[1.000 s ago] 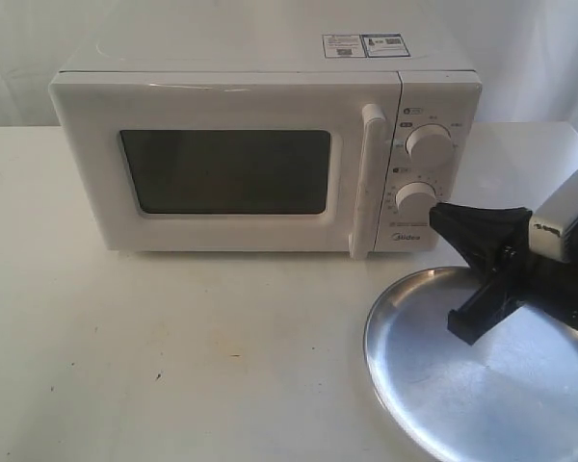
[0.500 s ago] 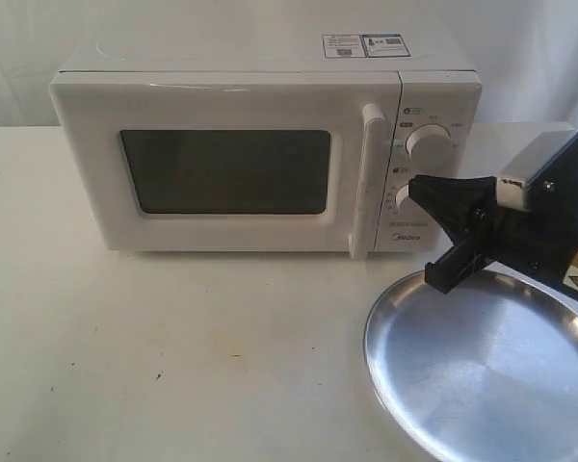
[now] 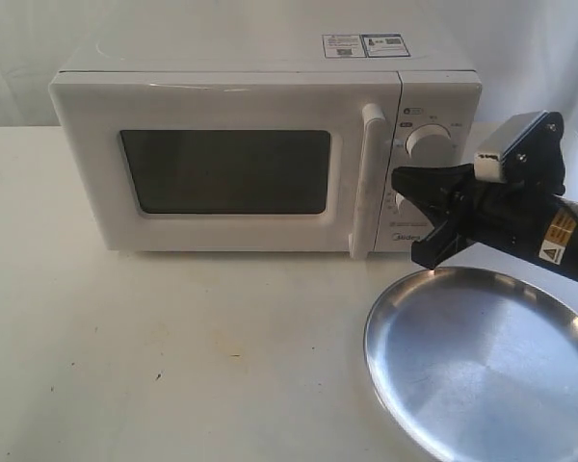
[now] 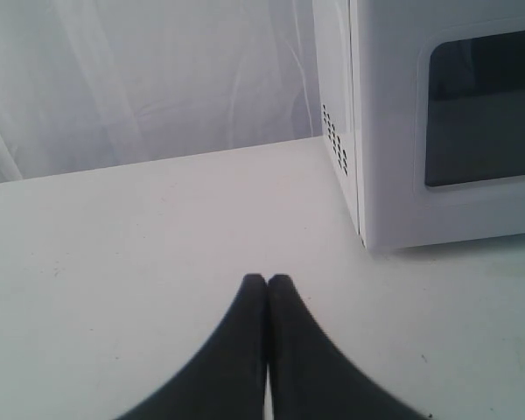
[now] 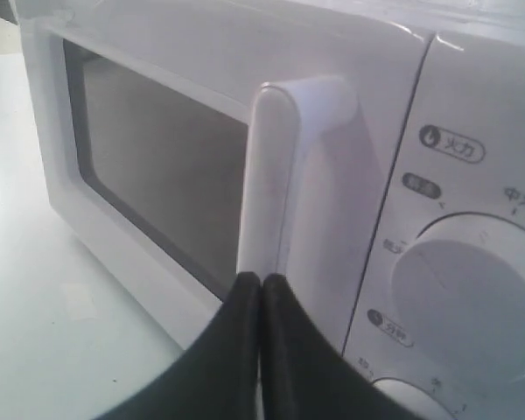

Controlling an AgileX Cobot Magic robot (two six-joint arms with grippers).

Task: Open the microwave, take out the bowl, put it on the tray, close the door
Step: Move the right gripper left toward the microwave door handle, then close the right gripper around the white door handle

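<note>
The white microwave (image 3: 241,144) stands at the back of the table with its door (image 3: 222,168) closed, dark window facing me. The vertical bar handle (image 3: 364,183) sits beside the two knobs. My right gripper (image 3: 400,183) is shut and empty, its tips just right of the handle, in front of the lower knob. In the right wrist view the handle (image 5: 276,175) rises right behind the shut gripper (image 5: 261,282). The silver tray (image 3: 482,356) lies at the front right. The left gripper (image 4: 267,282) is shut over bare table, left of the microwave (image 4: 437,122). The bowl is hidden.
White cloth hangs behind the table. The upper knob (image 3: 429,144) shows above the right arm. The right arm's black body (image 3: 530,226) hangs over the tray's far rim.
My right gripper has moved left from above the tray toward the door handle, now level with the lower knob. Microwave, tray and door have not moved.
</note>
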